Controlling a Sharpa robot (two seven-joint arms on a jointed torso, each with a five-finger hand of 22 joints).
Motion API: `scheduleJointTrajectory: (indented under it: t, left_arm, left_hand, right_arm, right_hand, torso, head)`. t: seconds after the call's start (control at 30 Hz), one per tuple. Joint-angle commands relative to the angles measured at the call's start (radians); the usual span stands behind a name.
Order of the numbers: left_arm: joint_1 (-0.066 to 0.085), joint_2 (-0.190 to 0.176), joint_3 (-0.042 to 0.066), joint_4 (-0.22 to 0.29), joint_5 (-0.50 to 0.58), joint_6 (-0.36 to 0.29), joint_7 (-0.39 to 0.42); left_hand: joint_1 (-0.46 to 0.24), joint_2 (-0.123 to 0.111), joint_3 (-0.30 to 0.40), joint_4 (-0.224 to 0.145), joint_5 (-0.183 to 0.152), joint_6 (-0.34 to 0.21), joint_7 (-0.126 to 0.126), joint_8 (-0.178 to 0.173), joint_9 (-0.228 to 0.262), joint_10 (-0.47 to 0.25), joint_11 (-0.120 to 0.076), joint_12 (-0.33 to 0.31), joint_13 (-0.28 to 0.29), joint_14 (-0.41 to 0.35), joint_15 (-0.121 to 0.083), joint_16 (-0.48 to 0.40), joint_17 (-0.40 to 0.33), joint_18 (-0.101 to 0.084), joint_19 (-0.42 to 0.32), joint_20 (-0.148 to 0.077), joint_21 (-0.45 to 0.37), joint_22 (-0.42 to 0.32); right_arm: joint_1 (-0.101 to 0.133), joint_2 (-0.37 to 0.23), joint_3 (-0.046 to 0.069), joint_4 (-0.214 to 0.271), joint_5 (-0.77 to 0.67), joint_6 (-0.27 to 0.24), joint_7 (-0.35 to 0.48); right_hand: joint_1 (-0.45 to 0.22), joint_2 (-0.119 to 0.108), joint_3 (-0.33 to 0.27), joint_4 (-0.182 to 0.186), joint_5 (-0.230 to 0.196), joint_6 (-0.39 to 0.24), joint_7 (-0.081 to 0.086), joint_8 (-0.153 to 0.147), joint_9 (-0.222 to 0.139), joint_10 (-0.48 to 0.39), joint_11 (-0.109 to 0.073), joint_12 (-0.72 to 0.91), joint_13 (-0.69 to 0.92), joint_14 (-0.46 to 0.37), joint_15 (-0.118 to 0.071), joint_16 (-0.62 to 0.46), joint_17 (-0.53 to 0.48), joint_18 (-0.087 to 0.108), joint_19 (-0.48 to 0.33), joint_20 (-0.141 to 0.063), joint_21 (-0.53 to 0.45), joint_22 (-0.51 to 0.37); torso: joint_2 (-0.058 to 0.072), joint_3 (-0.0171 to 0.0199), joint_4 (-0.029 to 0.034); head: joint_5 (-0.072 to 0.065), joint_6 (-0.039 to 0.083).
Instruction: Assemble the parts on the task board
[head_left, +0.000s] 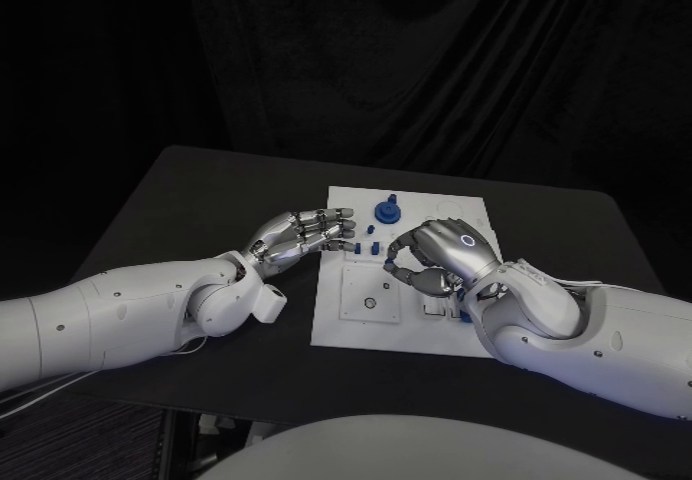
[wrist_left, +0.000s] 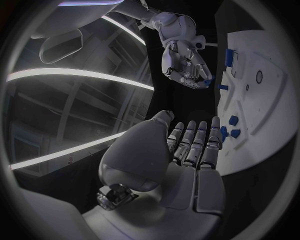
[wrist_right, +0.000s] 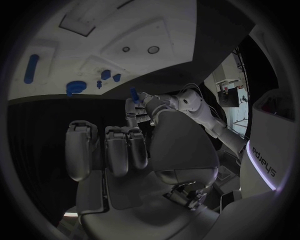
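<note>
The white board (head_left: 404, 330) lies flat in the middle of the black counter (head_left: 202, 190). Small blue parts are seen on it: a round knob-like part (head_left: 388, 212) near the far edge, and a few smaller blue pieces (head_left: 369, 246) just nearer, between the two hands. In the right wrist view an elongated blue part (wrist_right: 30, 68) is noted lying apart from the knob. A recessed square plate with a small round hole (head_left: 371, 302) is seen on the near left part of the board.

Left hand (head_left: 303, 236) — held at the board's left edge, fingers extended side by side toward the small blue pieces. In the left wrist view the fingertips (wrist_left: 214, 134) are seen just beside two blue pieces (wrist_left: 234, 126); contact cannot be confirmed. Nothing is seen in its grasp.

Right hand (head_left: 437, 255) — placed over the middle of the board, fingers curled inward. In the left wrist view a small blue part (wrist_left: 205, 80) is seen at its fingertips — it appears pinched there.
</note>
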Motion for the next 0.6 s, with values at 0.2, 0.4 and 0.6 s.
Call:
scheduleJointTrajectory:
  t: [0.2,0.4,0.6]
  left_arm:
    - [-0.002,-0.002,0.001,0.006,0.002,0.010,0.027]
    - [-0.002,-0.003,0.001,0.007,0.002,0.011,0.025]
    - [-0.002,-0.002,0.001,0.008,0.002,0.013,0.022]
  left_hand:
    - [-0.005,-0.008,0.006,-0.001,-0.004,-0.002,0.001,-0.002,0.001,-0.009,0.001,0.006,-0.002,-0.004,-0.001,0.008,-0.001,-0.001,-0.010,0.000,-0.006,-0.001]
    - [-0.006,-0.010,0.007,-0.001,-0.004,-0.001,0.001,-0.002,0.001,-0.009,0.002,0.008,-0.001,-0.001,-0.001,0.012,0.000,-0.001,-0.009,0.000,-0.005,-0.002]
    - [-0.006,-0.012,0.010,0.000,-0.003,0.000,0.001,-0.001,0.001,-0.008,0.003,0.012,-0.001,0.006,0.000,0.020,0.002,-0.002,-0.008,-0.001,-0.005,-0.003]
  right_arm:
    - [0.000,-0.012,0.000,0.011,0.208,-0.214,0.261]
    - [0.000,-0.018,0.000,0.011,0.308,-0.228,0.344]
    - [-0.011,-0.024,-0.002,-0.006,0.385,-0.200,0.407]
  right_hand:
    - [-0.005,-0.001,-0.002,0.001,0.003,-0.007,0.005,-0.007,-0.001,0.108,-0.001,0.003,0.263,0.106,-0.002,0.003,0.263,-0.015,0.061,-0.003,0.014,0.231]
    - [-0.004,0.000,-0.002,0.002,0.003,-0.008,0.006,-0.008,-0.001,0.108,0.000,0.003,0.263,0.106,-0.001,0.003,0.263,-0.015,0.060,-0.002,0.012,0.231]
    - [0.005,0.004,0.002,0.001,0.004,-0.014,0.010,-0.015,-0.003,0.108,0.005,0.003,0.263,0.106,0.004,0.003,0.263,-0.013,0.056,0.001,0.006,0.229]
  torso:
    - [0.001,-0.0013,-0.0004]
    - [0.003,-0.0001,0.0001]
    - [0.002,0.0007,-0.0005]
  head:
    - [0.002,0.000]
    - [-0.001,0.000]
    - [-0.001,0.000]
